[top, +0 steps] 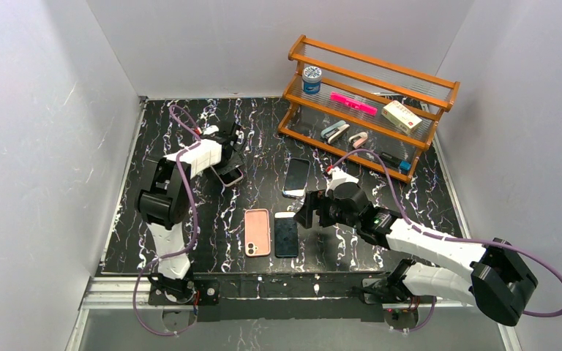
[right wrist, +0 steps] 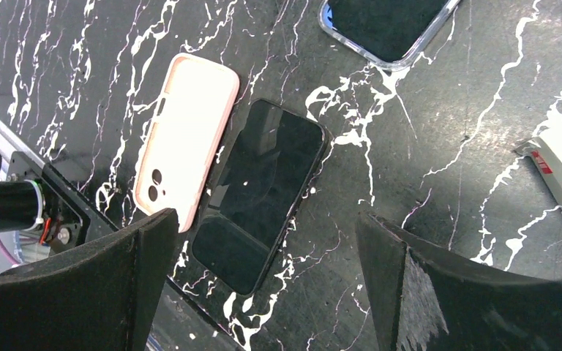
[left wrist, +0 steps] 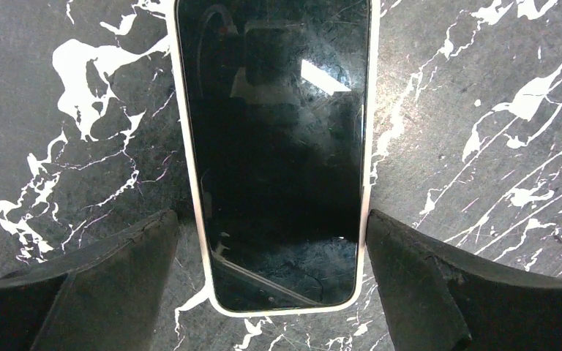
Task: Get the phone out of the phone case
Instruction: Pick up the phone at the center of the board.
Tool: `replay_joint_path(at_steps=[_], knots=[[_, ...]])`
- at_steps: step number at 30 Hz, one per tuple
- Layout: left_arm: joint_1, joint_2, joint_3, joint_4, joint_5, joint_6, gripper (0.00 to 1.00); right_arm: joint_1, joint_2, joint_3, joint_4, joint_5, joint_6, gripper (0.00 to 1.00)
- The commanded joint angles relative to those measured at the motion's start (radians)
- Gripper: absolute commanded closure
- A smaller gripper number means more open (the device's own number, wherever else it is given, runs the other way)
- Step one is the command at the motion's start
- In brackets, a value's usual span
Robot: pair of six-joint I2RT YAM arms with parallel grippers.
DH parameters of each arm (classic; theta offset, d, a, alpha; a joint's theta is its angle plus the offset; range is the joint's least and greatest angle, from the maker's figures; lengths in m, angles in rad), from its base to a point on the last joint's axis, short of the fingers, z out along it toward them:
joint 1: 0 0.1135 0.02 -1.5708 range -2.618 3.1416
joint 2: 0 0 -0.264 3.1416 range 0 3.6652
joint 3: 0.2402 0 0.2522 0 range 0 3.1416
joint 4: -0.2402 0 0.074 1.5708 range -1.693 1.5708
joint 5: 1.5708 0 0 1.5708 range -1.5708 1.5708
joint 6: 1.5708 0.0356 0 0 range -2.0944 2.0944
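as the phone (left wrist: 274,146), seated in its pale case (left wrist: 285,311), lies at the far left of the table (left wrist: 483,73), its near end is flanked by the released left gripper (left wrist: 269,241), long axis running diagonally from back left to front right; the right gripper (right wrist: 267,219), likewise spread, is held well apart.

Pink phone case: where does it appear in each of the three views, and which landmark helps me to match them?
Top external: the pink phone case lies near the front edge of the table, left of centre.
Left wrist: not in it; only a white-edged phone shows.
Right wrist: upper left.
Shared landmark: the black phone just right of it, in the top and right wrist views.
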Motion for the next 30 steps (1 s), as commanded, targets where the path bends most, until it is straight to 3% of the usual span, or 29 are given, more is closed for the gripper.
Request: replay_joint_path(at_steps=[1, 3, 8, 20, 23, 30], knots=[[0.023, 0.023, -0.066, 0.010, 0.069, -0.015, 0.07, -0.006, -0.017, -0.001, 0.043, -0.032, -0.009, 0.01], [0.023, 0.032, -0.069, 0.006, 0.071, -0.004, 0.12, -0.007, -0.019, 0.000, 0.041, -0.032, -0.007, 0.02], [0.023, -0.001, -0.095, 0.008, 0.089, 0.038, 0.38, -0.006, -0.010, 0.002, 0.039, -0.076, -0.001, 0.05], [0.023, -0.261, -0.285, 0.099, 0.268, 0.103, 0.93, -0.003, 0.080, -0.004, 0.225, -0.168, 0.109, 0.10], [0.023, -0.328, -0.336, 0.150, 0.321, 0.080, 1.00, 0.000, 0.096, 0.002, 0.271, -0.170, 0.149, 0.11], [0.022, -0.478, -0.460, 0.273, 0.484, -0.020, 1.00, 0.014, 0.140, 0.042, 0.325, -0.129, 0.228, 0.14]])
